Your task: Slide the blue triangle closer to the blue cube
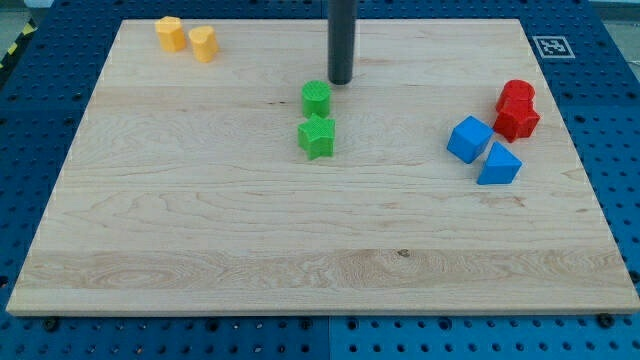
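Nearest the view's bottom among the blocks lay the blue triangle (499,165), on the right part of the wooden board (200,250). It sat just below and to the right of the blue cube (468,139), the two almost touching at their near edges; contact could not be confirmed. Two red blocks (517,109) stood just above and right of the cube, pressed together, shapes not clear.

Near board centre: green star-shaped block (316,136), with a green cylinder (316,98) directly above it, no gap visible between them.

Top left corner of the board: two yellow-orange blocks (186,38) side by side, close but apart, the left one angular, the right one rounded.

The dark rod came down from the view's top edge; my tip (341,82) rested just above and right of the green cylinder, well apart from both blue blocks, which lay far toward the view's right. The arm carried no pincer, only the rod, so no open or closed state applied.

A blue perforated table (40,340) surrounded the board; a printed marker tag (550,46) was at the top right corner
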